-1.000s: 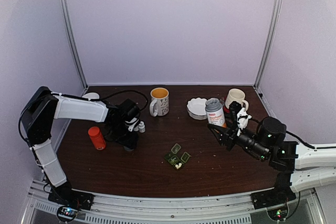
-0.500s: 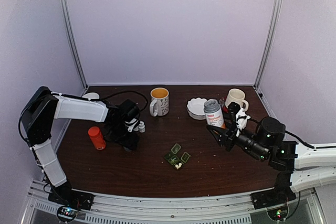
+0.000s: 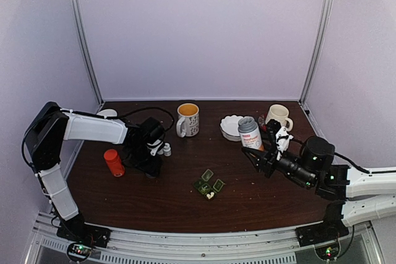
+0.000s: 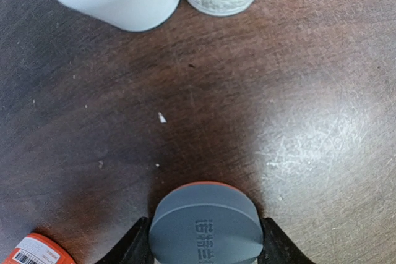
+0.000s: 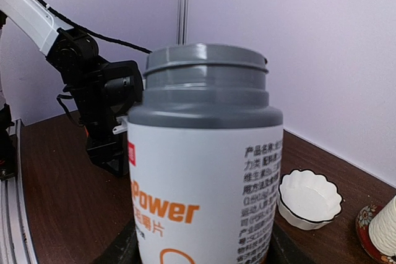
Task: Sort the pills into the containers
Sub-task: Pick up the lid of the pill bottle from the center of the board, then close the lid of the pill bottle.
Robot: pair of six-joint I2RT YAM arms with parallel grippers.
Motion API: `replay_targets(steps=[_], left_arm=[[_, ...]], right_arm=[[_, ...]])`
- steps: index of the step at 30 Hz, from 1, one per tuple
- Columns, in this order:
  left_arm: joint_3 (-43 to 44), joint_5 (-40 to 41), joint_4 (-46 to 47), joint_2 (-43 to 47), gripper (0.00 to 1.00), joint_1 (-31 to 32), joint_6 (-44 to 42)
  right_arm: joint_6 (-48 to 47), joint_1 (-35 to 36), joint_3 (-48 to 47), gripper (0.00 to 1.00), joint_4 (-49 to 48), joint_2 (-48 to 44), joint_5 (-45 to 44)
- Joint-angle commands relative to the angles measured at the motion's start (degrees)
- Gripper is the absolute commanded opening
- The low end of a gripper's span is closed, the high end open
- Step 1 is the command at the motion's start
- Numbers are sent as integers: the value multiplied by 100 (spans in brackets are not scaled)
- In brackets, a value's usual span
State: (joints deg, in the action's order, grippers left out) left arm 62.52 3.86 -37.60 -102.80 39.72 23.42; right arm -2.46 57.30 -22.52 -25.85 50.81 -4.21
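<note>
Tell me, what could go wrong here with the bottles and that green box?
The right jaws grip the white bottle low down; it could tip out and hit the white dish close by. The left jaws pinch only a grey cap, which might pop free. The green pill box is small; a passing arm could scatter it.

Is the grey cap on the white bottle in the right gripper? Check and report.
No, the grey cap is in the left gripper.
</note>
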Motion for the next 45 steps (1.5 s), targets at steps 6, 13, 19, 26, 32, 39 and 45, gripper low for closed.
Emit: replay_targets(steps=[6, 13, 19, 26, 32, 39, 45], left_arm=[[96, -790, 252, 602, 52, -35, -153], [292, -1553, 306, 1482, 52, -44, -119], [442, -2570, 566, 2031, 52, -44, 32], [306, -3835, 1380, 2445, 52, -44, 501], [-30, -4869, 2408, 2540, 52, -44, 1122], [-339, -5515, 3165, 2616, 52, -44, 1545], [-413, -5744, 3543, 2687, 52, 32, 1727]], right_arm=[[-39, 1, -404, 0, 158, 215, 584], [4, 1, -528, 0, 270, 400, 1067], [16, 72, -832, 0, 566, 698, 1666], [-205, 538, -1371, 0, 978, 1274, 1480], [-366, 717, -1744, 0, 1117, 1738, 1240], [-571, 765, -2221, 0, 1581, 2093, 1006], [-713, 775, -2511, 0, 1772, 2341, 935]])
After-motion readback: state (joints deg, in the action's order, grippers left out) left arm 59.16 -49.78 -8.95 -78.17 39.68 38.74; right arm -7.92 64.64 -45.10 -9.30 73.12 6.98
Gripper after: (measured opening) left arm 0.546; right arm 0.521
